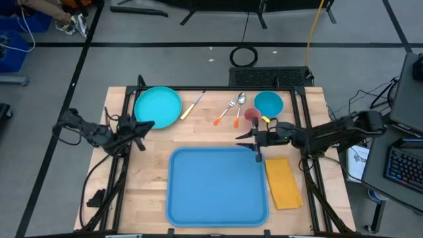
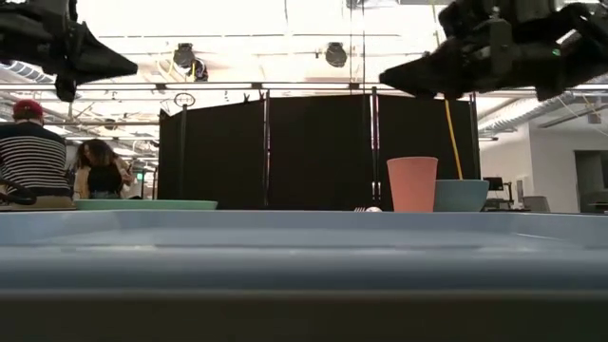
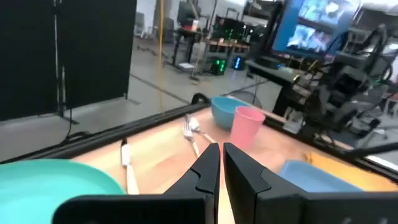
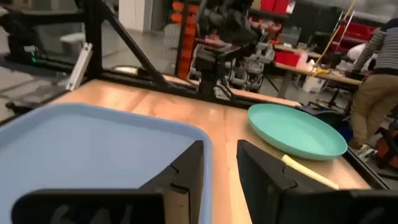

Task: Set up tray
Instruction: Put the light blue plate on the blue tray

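The tray [image 1: 218, 185] sits flat at the near middle of the table [image 1: 155, 165], and there's nothing lying in it: bare blue floor from rim to rim. It's oblong from above, edges lined up with the table's edges; its longer side runs left to right. In the low view its near rim [image 2: 304, 256] fills the whole width of the shot.

At the far left, the round turquoise plate [image 1: 158, 107] is also bare. Just right of it, a yellow-handled knife [image 1: 192, 106] lies on the wood at a slant. Farther right, two orange-handled utensils [image 1: 231, 111] lie side by side, bowls toward the far edge. Then the pink cup [image 1: 252, 116] stands upright, with the teal bowl [image 1: 268, 103] just behind it; what's inside either, I can't tell from here. The yellow-orange napkin [image 1: 284, 182] lies flat on the table just beside the tray's right rim, long axis running near to far.

The right gripper [image 1: 256, 140] hovers over the tray's far right corner, fingers parted with a clear gap and nothing between them. The left gripper [image 1: 140, 125] waits by the near edge of the plate, fingers nearly pressed together, only a sliver of gap, empty.
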Controlling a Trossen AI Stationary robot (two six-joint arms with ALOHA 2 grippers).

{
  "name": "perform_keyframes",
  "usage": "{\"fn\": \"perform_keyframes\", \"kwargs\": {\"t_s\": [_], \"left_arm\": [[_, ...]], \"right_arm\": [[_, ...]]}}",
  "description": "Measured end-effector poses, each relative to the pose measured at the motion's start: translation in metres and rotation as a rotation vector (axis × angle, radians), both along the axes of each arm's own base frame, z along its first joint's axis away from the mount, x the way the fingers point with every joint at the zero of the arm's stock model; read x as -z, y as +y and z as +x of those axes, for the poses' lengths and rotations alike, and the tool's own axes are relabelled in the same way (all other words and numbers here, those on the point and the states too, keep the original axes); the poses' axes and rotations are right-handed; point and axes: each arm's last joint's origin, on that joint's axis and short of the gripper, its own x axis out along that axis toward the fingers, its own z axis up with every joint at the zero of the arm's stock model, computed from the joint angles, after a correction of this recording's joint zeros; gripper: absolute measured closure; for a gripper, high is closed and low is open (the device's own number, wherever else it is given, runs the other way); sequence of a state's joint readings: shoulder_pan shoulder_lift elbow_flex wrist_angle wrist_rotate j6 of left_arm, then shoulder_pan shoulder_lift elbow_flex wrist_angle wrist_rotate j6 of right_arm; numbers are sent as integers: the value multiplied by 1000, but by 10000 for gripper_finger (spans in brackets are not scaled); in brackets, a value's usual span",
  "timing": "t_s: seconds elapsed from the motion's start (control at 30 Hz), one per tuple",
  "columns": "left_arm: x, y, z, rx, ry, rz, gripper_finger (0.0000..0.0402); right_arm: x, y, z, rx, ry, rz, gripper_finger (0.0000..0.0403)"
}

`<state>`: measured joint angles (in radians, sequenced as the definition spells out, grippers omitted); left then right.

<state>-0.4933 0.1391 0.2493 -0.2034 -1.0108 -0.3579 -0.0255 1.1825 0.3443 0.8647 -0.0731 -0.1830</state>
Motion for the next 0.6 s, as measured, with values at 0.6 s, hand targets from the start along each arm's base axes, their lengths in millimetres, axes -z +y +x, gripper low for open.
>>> {"fn": "perform_keyframes", "kwargs": {"t_s": [0.6], "left_arm": [[53, 18, 49, -1, 460, -270, 369]], "right_arm": [[18, -3, -23, 81, -64, -9, 316]]}}
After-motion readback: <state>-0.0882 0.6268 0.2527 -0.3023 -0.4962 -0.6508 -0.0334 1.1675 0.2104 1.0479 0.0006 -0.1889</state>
